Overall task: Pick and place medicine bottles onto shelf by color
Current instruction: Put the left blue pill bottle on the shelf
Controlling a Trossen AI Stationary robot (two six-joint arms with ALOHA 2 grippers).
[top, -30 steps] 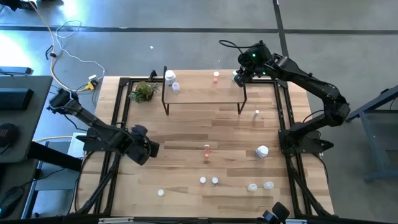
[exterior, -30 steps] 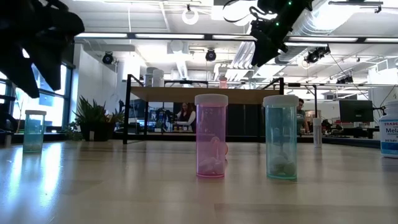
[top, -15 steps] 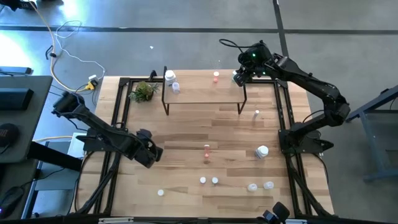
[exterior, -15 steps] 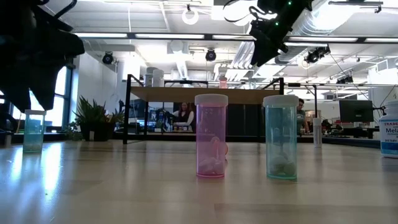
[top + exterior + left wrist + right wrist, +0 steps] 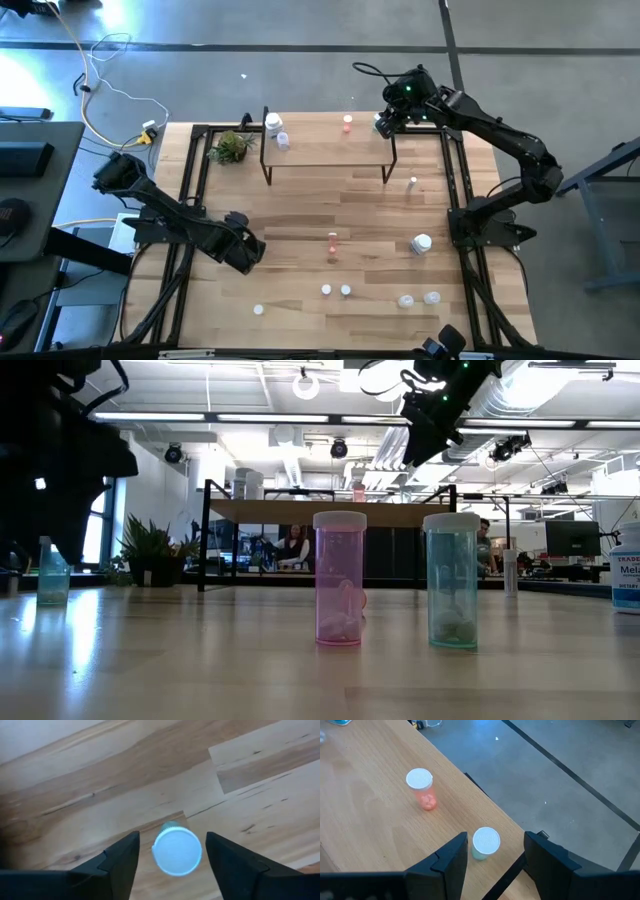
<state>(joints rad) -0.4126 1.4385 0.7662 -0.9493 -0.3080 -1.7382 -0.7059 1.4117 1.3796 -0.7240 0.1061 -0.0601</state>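
The left gripper [image 5: 172, 851] has come down and now hangs spread over a white-capped bottle [image 5: 176, 850] between its fingers, ready to grasp; the right gripper [image 5: 495, 851], also spread, hovers above a green bottle [image 5: 485, 843] on the shelf [image 5: 375, 815].

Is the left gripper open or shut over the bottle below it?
Open: the left gripper has its fingers spread either side of the white-capped bottle, with gaps showing.

Table [image 5: 300, 215]: shelf [image 5: 325, 150], plant [image 5: 232, 147], bottles [image 5: 335, 290] scattered.
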